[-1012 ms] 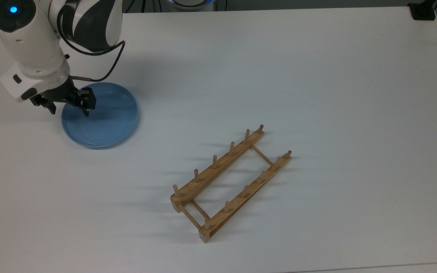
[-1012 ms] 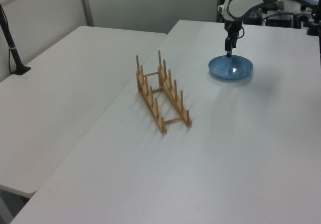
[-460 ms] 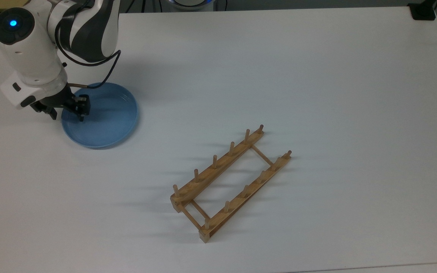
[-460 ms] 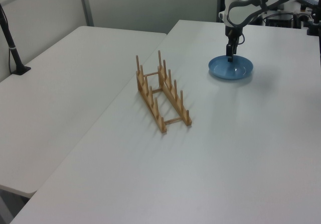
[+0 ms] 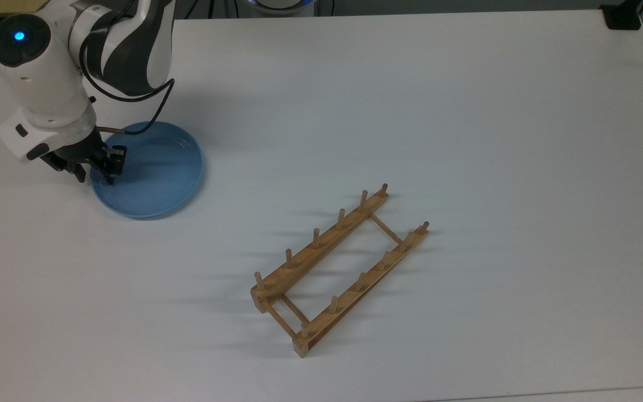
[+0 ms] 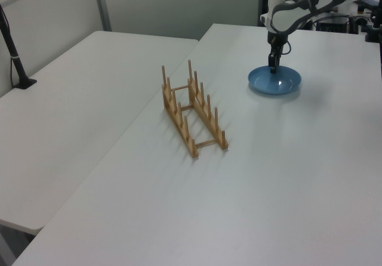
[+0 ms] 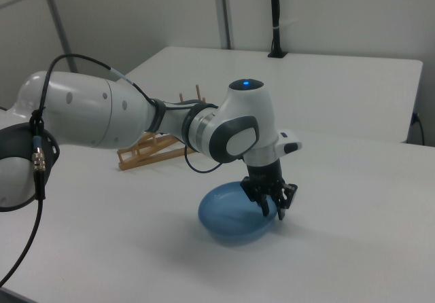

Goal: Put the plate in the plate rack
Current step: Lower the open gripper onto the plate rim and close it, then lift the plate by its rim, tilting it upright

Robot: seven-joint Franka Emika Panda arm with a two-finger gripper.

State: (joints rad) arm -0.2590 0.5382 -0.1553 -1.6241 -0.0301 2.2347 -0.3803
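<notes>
My gripper [image 5: 97,168] straddles the plate [image 5: 151,173] rim, fingers apart, ready to pinch; the rack [image 5: 339,268] stands well away.

From above we look steeply down on the table [image 5: 411,84], with the arm [image 5: 48,72] at the top view's far left and the rack [image 5: 338,268] near the middle. In the left view we stand back at a table corner and look along it: rack [image 6: 192,108] in mid-distance, plate [image 6: 274,81] and arm [image 6: 298,3] far off at the left view's upper right. The right view sits close and low beside the arm [image 7: 136,119], plate [image 7: 231,215] near, rack [image 7: 160,147] behind. We see arm, plate [image 5: 154,173] and rack in all three.
</notes>
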